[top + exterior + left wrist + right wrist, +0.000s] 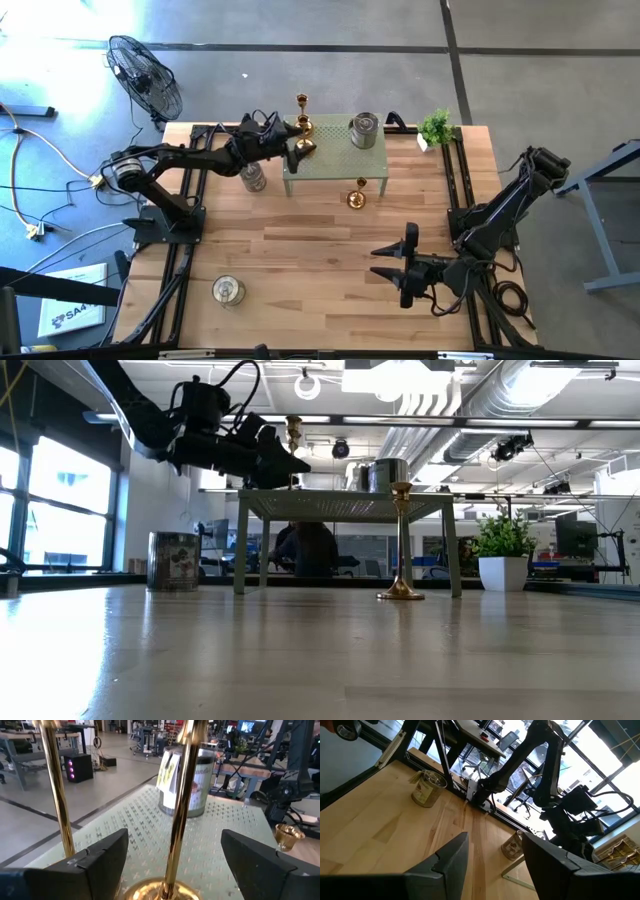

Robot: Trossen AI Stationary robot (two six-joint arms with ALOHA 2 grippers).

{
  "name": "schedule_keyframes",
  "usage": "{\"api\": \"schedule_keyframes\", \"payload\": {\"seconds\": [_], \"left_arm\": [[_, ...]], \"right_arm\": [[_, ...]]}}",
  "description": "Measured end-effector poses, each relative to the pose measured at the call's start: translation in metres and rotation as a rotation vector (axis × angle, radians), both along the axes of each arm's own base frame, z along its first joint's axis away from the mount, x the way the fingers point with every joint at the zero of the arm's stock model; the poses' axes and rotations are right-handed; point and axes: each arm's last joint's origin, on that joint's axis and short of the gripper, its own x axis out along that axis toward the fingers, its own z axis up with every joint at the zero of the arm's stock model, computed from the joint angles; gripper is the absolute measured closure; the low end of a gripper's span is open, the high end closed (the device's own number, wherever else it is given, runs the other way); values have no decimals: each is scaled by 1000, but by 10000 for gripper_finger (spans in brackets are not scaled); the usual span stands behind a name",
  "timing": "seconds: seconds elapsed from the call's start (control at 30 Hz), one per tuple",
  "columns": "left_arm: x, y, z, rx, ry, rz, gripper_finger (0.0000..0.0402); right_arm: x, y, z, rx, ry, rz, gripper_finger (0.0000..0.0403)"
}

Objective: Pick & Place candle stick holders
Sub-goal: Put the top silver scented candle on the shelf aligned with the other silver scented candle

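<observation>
Left gripper (297,150) at the small green table (335,172), jaws released either side of a gold candlestick (176,820).

Nearest the front edge, a silver jar (228,291) alone on the wood; right gripper (395,262) parked low at right, jaws apart and empty. Farther in, a short gold holder (357,197) just in front of the green table, another jar (253,177) beside its left leg. On the tabletop, two gold candlesticks and a third jar (364,130). Beyond, a potted plant (437,127).
</observation>
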Motion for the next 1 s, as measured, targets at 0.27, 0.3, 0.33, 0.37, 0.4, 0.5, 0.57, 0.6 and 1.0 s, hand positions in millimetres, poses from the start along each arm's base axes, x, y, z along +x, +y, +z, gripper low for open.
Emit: {"api": "schedule_keyframes", "payload": {"seconds": [0.27, 0.3, 0.33, 0.37, 0.4, 0.5, 0.57, 0.6, 1.0], "left_arm": [[-7, -4, 8, -19, 30, 3, 87], [-8, -5, 9, -25, 40, 4, 87], [-10, -6, 10, -30, 48, 4, 87], [-11, -7, 11, -37, 59, 4, 87], [-13, -8, 12, -44, 70, 6, 87], [-18, -10, 15, -62, 106, 41, 87], [-22, -11, 17, -74, 131, 69, 87], [-24, -12, 17, -81, 147, 82, 87], [-50, -25, 27, -128, 282, 181, 87]], "right_arm": [[0, 0, 0, -4, 3, 0, 221], [0, 0, 0, -4, 4, 0, 222], [0, 0, -1, -5, 5, 0, 222], [0, 0, -1, -7, 7, 0, 222], [0, 0, -1, -8, 8, 0, 221], [0, 0, -1, -9, 8, 0, 222], [0, 0, -1, -9, 8, 0, 221], [0, 0, -1, -9, 8, 0, 222], [0, 0, -1, -8, 8, 0, 221]]}}
